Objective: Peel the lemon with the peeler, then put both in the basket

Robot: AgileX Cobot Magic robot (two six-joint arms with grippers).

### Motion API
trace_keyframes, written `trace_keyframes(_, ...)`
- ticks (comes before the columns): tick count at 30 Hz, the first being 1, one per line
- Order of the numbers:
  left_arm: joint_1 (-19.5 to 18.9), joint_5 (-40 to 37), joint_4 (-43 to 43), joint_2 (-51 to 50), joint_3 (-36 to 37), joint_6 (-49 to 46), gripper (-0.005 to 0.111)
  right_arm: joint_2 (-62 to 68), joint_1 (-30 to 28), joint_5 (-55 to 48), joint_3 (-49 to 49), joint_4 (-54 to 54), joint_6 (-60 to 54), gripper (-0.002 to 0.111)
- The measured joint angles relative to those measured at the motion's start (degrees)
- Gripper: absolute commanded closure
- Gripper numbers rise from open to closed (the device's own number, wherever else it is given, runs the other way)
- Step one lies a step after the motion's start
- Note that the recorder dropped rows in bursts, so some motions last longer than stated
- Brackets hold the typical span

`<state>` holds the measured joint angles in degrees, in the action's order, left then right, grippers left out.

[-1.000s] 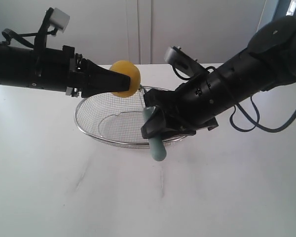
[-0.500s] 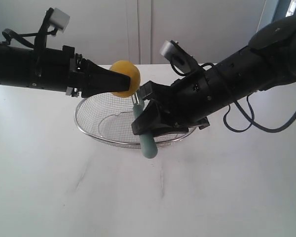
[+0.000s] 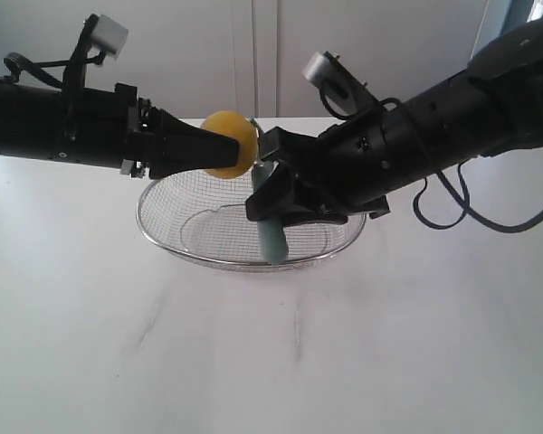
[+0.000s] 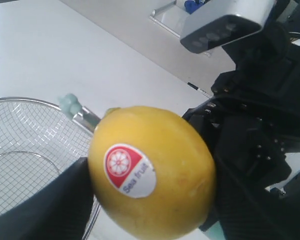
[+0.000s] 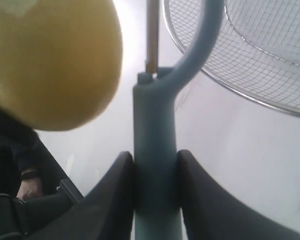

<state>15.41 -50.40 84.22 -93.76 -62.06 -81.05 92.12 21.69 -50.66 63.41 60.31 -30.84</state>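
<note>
Just one lemon (image 3: 231,143), one peeler (image 3: 272,237)

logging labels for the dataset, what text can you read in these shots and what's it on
"Sea fruit": on the red-and-white sticker stuck to the lemon, under a small citrus-slice logo; the letters are slightly soft, but that is how it reads.
Nothing else: no readable text shows on the peeler, the basket or the arms in any view.
</note>
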Motion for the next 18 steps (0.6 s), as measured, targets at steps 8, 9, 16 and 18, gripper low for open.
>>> trace_keyframes(8,0.00,-0.36,0.12,0.00,0.00,0.00,0.107,-4.05,0.00,3.48,0.00,0.01,0.21,0.108)
trace_keyframes(9,0.00,-0.36,0.12,0.00,0.00,0.00,0.107,-4.45,0.00,3.73,0.00,0.14,0.21,0.108)
trace_keyframes(16,0.00,-0.36,0.01,0.00,0.00,0.00,0.107,-5.44,0.00,4.11,0.00,-1.35,1.23,0.108)
trace_keyframes(18,0.00,-0.36,0.01,0.00,0.00,0.00,0.107,-5.44,0.00,4.20,0.00,-2.85,2.43,0.108)
